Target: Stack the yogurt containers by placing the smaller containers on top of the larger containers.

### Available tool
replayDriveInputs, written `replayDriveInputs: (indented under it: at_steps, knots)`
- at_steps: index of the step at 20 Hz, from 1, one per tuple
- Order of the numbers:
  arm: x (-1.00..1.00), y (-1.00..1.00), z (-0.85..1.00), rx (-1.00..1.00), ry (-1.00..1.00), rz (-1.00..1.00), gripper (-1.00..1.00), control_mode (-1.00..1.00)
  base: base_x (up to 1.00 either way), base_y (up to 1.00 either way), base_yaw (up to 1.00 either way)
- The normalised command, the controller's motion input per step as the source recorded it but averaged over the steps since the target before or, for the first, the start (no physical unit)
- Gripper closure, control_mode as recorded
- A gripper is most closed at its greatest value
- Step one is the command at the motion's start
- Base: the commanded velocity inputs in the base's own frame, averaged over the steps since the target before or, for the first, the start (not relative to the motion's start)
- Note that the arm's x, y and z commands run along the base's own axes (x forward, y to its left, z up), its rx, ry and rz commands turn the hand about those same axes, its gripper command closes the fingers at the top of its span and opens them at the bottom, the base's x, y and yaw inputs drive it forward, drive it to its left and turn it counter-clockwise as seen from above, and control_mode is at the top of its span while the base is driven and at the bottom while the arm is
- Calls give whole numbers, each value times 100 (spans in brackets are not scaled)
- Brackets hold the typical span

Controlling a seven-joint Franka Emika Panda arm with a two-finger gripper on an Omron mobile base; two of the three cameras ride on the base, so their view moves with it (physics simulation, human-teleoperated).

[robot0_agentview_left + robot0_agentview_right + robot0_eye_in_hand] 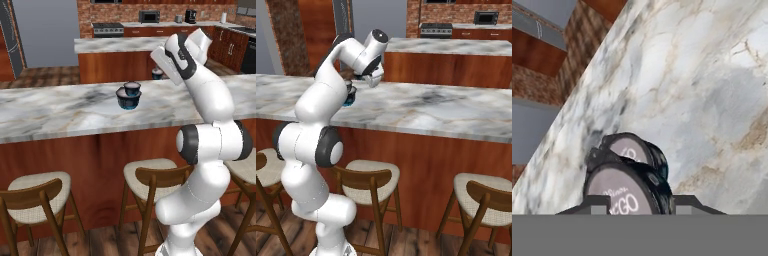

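Gripper [639,202] fingers stand partly apart on either side of a dark yogurt tub [623,192] with a pale grey top; they press its sides. Just behind it on the marble counter [55,107] sit a second tub [632,148], and in the left base view a wide tub [128,99] with a smaller one [132,88] on top of it.

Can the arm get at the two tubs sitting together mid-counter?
Probably yes. The two tubs stand in the open on the marble counter, with nothing between them and the gripper hanging close by. The jaws already hold a dark tub.
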Motion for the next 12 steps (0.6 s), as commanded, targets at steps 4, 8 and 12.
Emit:
replayDriveInputs:
  at_steps: [4, 8, 12]
  knots:
    - [0, 9, 6, 3, 0, 0, 100, -100, 0, 0, 0]
    - [0, 24, 0, 1, 0, 0, 100, -100, 0, 0, 0]
    - [0, 30, 0, 0, 0, 0, 100, -100, 0, 0, 0]
